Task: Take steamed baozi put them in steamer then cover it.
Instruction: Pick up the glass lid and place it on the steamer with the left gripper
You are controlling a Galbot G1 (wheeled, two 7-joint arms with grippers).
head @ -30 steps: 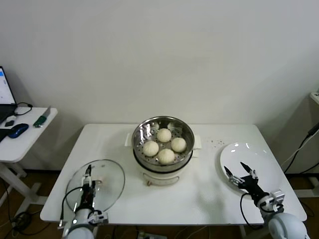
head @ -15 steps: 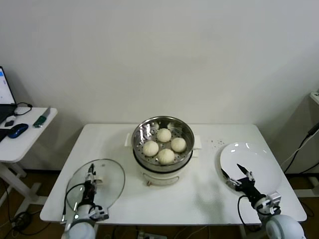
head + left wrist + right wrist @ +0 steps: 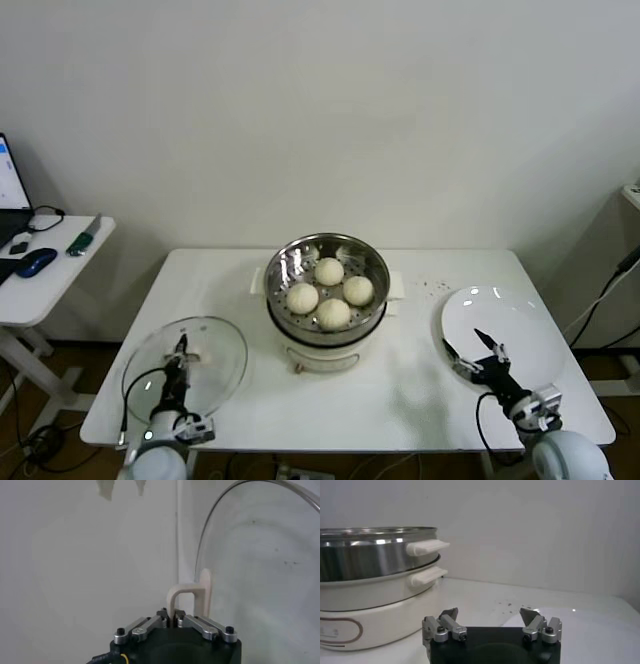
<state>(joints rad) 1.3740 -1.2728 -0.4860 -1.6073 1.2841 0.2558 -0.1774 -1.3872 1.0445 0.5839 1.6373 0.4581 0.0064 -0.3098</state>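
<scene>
Glass lid handle being clamped by left gripper; 4 baozi sitting in steamer. Next: carrying lid over, centring. Right gripper idling apart over plate

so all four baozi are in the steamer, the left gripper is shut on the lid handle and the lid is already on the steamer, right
Not quite. The lid is not on the steamer: the head view shows it at the table's front left corner, apart from the steamer, which stands uncovered. The rest holds: four baozi lie in the steamer, and the left gripper is shut on the lid handle.
</scene>
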